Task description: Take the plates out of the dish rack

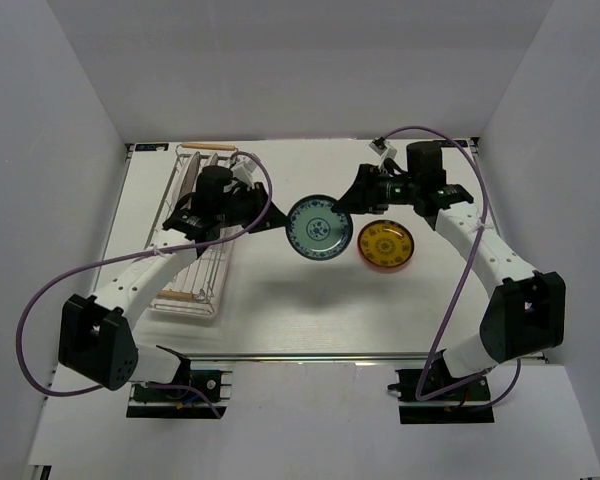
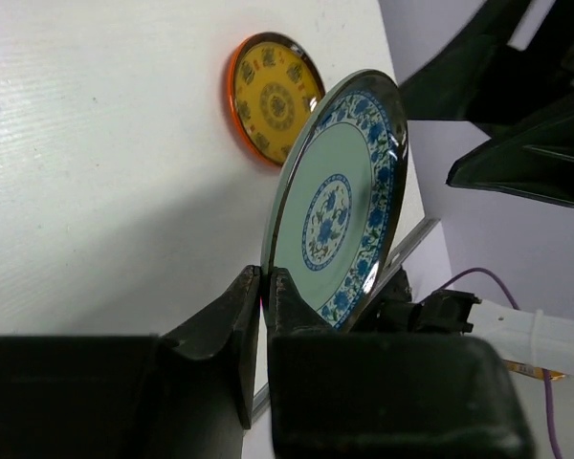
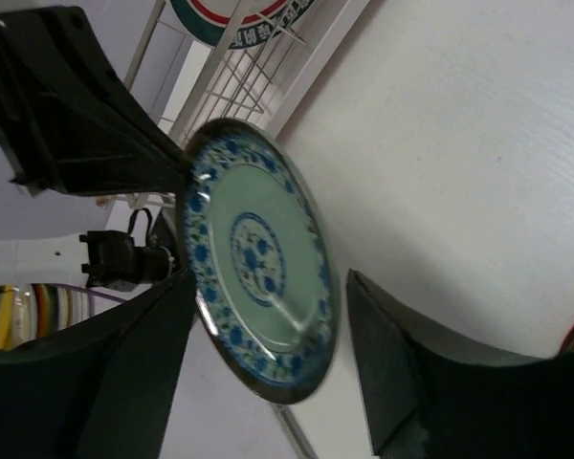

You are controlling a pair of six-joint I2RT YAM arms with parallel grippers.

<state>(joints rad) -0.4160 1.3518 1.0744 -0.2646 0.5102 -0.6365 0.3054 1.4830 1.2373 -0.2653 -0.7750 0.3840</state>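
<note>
I'm watching the blue-green plate (image 1: 317, 227) hanging tilted above the table (image 1: 300, 310), just to the right of the dish rack (image 1: 195, 288) and clear of its wires. The left gripper (image 2: 265, 282) is reaching out from over the rack and pinching the plate's rim, its fingers pressed together on the edge nearest the rack. The right gripper (image 3: 268, 282) is meeting the plate from the side away from the rack, jaws standing apart with one finger on each side of the plate, and I'm seeing a thin gap at one finger. The yellow patterned plate (image 1: 385, 246) is lying flat on the table farther right of the rack. Inside the rack, a white plate with a green-red rim (image 3: 237, 11) is standing among the wires
</note>
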